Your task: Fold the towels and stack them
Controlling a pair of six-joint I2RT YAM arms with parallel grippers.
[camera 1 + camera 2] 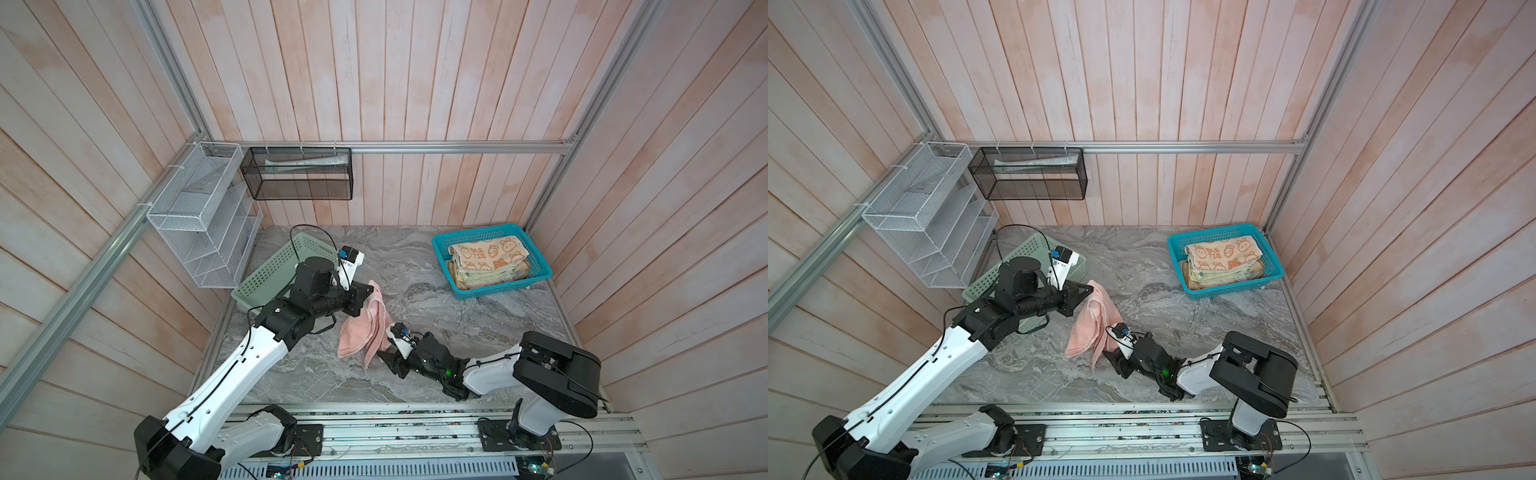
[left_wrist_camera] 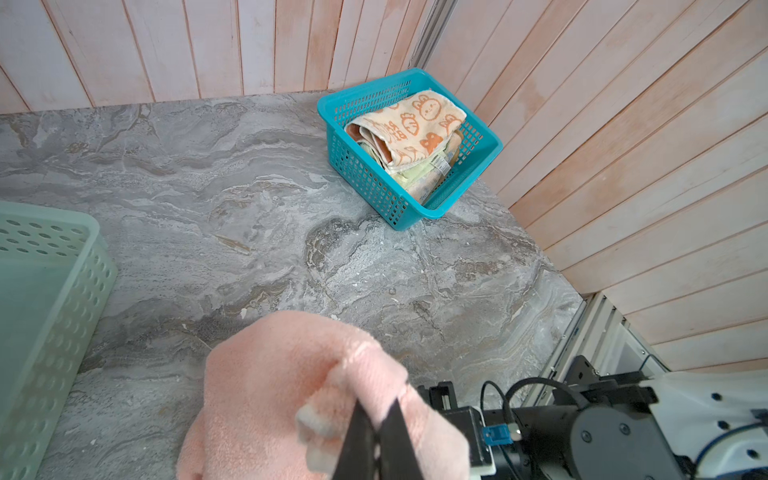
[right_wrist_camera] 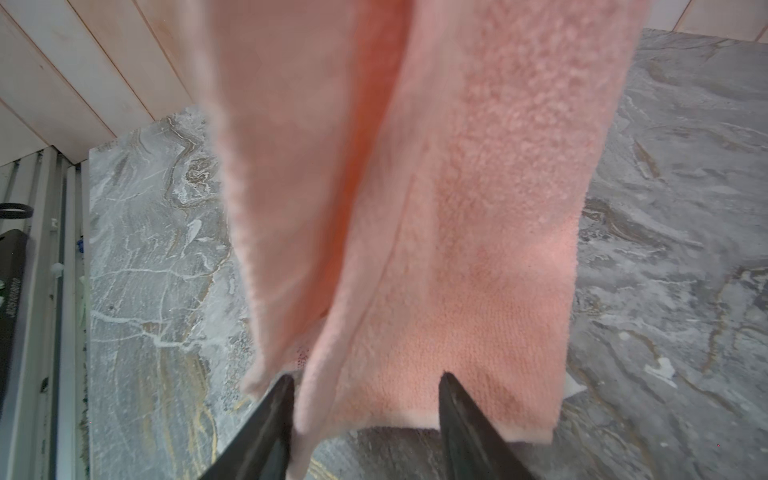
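Clearly, on the marble table (image 1: 457, 332), folded towels (image 1: 486, 251) sit stacked in the teal basket (image 1: 503, 286) at the upper right of both top views, so I judge the pink towel (image 1: 365, 328) hanging mid-frame is the last to fold. My left gripper (image 2: 376, 409) is clamped on its top end; my right gripper (image 3: 365, 376) stands open astride the lower hem and next must close there to spread it.

- Bright, even, diffuse light across table (image 1: 415, 266).
- Right wrist view: soft shadow under towel's (image 3: 478, 249) lower edge.
- Towel partly out of focus there; table beside it sharp.
- Both top views: planks (image 1: 685, 208) far from towel bow, wide-angle.
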